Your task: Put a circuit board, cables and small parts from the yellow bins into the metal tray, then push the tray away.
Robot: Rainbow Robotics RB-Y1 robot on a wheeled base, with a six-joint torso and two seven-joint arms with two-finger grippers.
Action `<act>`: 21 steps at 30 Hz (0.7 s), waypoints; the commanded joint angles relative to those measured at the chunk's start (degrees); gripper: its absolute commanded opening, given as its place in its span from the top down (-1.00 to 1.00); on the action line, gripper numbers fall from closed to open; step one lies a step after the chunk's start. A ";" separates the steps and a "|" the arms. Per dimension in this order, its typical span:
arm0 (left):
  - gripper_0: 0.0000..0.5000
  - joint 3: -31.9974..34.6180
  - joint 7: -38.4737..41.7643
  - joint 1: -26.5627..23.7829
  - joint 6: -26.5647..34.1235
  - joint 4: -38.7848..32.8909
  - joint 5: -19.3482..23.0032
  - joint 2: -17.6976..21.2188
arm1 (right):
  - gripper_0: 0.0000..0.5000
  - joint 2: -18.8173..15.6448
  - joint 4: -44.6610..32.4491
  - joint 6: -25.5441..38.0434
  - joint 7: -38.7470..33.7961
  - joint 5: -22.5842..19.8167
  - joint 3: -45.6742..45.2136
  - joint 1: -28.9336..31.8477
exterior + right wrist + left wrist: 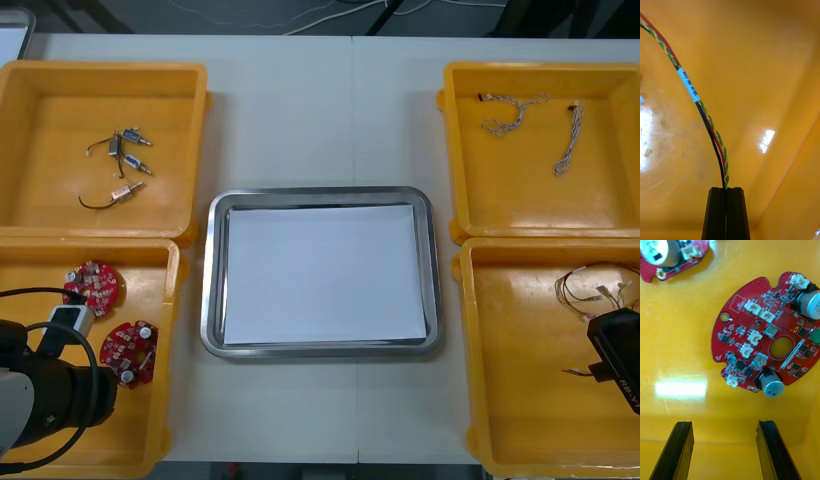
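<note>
Gripping the cable [711,125], right end effector [726,189] sits clamped (low in its bin [771,56]); left end effector [724,423] gapes open, board [767,330] just ahead.

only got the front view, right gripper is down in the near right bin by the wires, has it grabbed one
Observer: Yes. The right gripper is shut on a red and yellow cable.
Operator: and the left one, open or shut
Observer: The left gripper is open.
Operator: board inside it yet
Observer: No. The round red circuit board lies flat on the floor of the yellow bin, ahead of the gripper and untouched.
</note>
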 commanded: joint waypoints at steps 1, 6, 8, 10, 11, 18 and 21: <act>-0.98 1.16 0.24 -0.21 0.91 -2.27 1.20 -0.23 | 1.00 1.56 -5.34 0.96 -3.08 -0.69 -1.82 2.08; -0.98 -1.04 4.46 -1.09 0.91 -2.27 1.02 -0.23 | 1.00 3.32 -7.97 1.40 -2.64 -0.96 -1.73 3.75; -0.98 -2.10 5.95 -1.26 0.82 -2.27 0.50 -0.23 | 1.00 4.02 -8.50 1.40 -2.47 -1.04 -1.56 4.28; -0.98 -2.80 6.83 -1.35 0.73 -2.35 -0.12 -0.32 | 1.00 4.55 -9.03 1.40 -2.38 -1.04 -1.38 4.81; -0.97 -3.06 7.01 -1.35 0.38 -2.27 -0.38 -0.32 | 1.00 4.90 -9.38 1.40 -2.29 -0.96 -1.21 5.16; -0.98 -4.82 8.06 -1.44 -1.73 -2.27 -2.05 -1.38 | 1.00 5.43 -11.58 -0.36 -1.85 -0.16 -0.33 8.24; -0.97 -5.00 8.24 -1.44 -2.43 -2.18 -2.32 -1.90 | 1.00 5.43 -11.58 -0.36 -1.50 0.10 -0.24 8.32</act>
